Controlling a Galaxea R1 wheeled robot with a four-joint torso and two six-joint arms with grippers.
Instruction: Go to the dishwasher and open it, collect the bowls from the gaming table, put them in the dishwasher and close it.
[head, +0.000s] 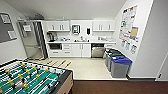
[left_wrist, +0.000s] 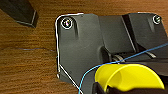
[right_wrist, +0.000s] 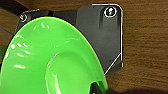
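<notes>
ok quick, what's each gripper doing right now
Left gripper: shut on the yellow bowl.
Right gripper: shut on the green bowl.

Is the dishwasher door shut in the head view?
No. The dishwasher under the counter shows a dark gap above its steel door, which tilts outward, so it stands partly open.

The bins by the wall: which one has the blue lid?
The grey plastic bin nearest the camera has the bright blue lid. The bins behind it, closer to the white cabinets, have darker green-looking tops.
</notes>
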